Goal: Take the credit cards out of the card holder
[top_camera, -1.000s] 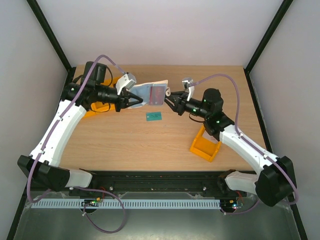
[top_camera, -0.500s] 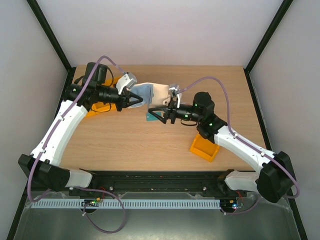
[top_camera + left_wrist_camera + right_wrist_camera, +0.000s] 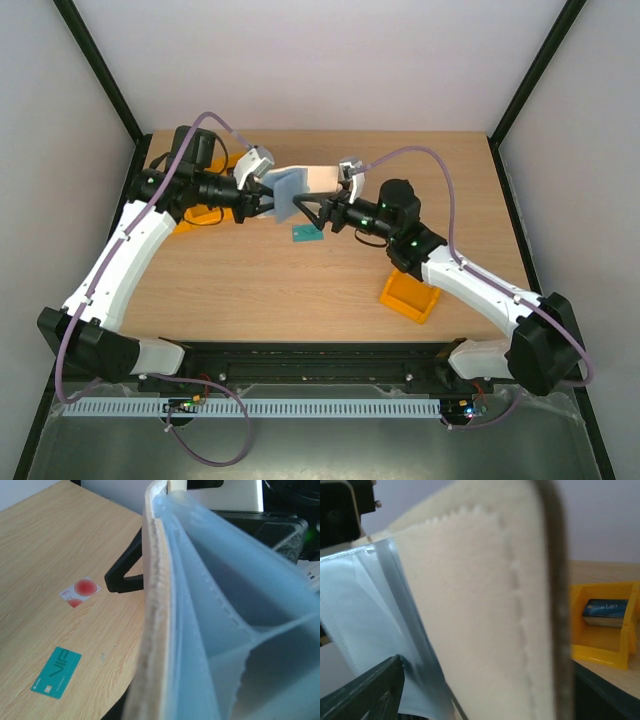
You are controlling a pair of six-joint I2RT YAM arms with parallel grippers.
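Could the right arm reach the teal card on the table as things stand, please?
Probably yes: the teal card lies uncovered just beneath the right claw, though that claw straddles the card holder.

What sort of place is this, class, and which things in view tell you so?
Probably a robotics lab test cell: a left arm and right arm bolted at a wooden table, plain white panels in a black frame enclosing it, and an orange bin as a prop.
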